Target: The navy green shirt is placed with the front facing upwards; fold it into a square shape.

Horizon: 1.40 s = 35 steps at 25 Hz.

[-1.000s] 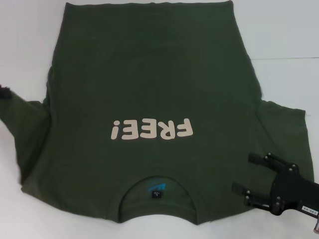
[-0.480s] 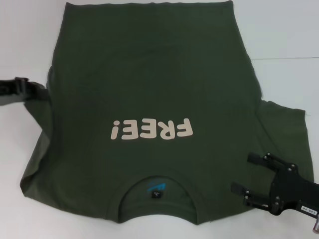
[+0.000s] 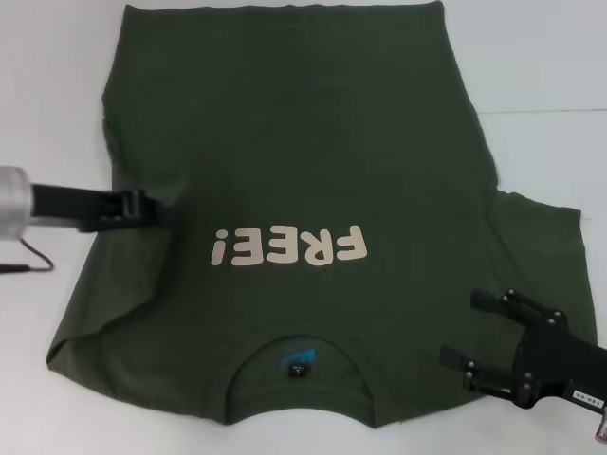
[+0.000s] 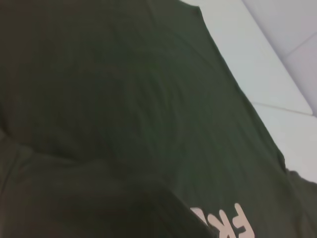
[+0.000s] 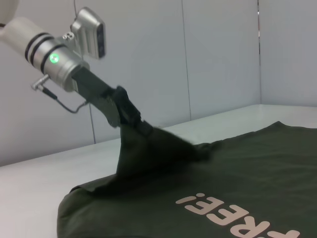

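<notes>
The shirt (image 3: 294, 171) lay front up on the white worktop (image 3: 541, 66), collar nearest the robot. The left pincer (image 3: 156, 209) pinched its left sleeve, lifted over the chest beside the lettering. The right pincer (image 3: 469, 341) hung spread above the right sleeve.

The head view looks steeply down on the shirt (image 3: 294, 190), the left wrist view hugs its cloth, perhaps near the lettering (image 4: 233, 225), and the right wrist view looks low across it.
</notes>
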Tool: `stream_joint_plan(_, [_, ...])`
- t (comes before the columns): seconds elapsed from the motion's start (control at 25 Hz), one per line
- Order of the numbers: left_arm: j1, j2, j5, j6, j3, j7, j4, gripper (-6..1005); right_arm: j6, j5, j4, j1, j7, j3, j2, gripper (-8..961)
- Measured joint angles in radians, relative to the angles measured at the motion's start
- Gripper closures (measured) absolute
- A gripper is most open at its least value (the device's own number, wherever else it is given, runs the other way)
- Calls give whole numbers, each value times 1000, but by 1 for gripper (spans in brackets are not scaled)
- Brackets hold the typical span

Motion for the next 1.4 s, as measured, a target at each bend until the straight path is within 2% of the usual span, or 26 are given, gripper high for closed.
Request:
stream_joint_plan(0.08, [9, -23, 0, -33, 20, 1, -3, 965, 0, 0, 0, 0, 0, 0, 0, 36])
stream_joint_plan(0.16, [19, -37, 0, -68, 31, 0, -7, 961, 0, 0, 0, -1, 0, 0, 1, 36])
stream_joint_plan(0.32, [33, -45, -4, -115, 33, -2, -33, 952, -1, 0, 3, -2, 0, 0, 1, 36])
stream_joint_plan(0.6, [72, -7, -126, -114, 29, 25, -93, 837, -3, 0, 4, -1, 0, 0, 0, 36])
stream_joint_plan(0.84, [170, 42, -397, -11, 7, 207, -122, 610, -42, 0, 6, 1, 36, 12, 0, 37])
stream_joint_plan(0.92, [197, 54, -439, 41, -19, 232, -130, 514, -68, 0, -1, 6, 88, 27, -3, 37])
stream_joint_plan(1.0, [211, 72, -453, 126, -72, 254, -149, 418, -104, 0, -21, 15, 172, 50, -6, 37])
stream_joint_plan(1.12, [225, 88, -455, 264, -175, 363, -174, 355, -153, 2, -93, 37, 373, 66, -6, 37])
stream_joint_plan(1.28, [255, 82, -457, 397, -214, 525, -168, 271, -174, -6, -212, 90, 735, 54, -22, 37])
stream_joint_plan(1.4, [275, 71, -442, 441, -200, 611, -153, 208, -176, -46, -291, 138, 1009, 20, -56, 38])
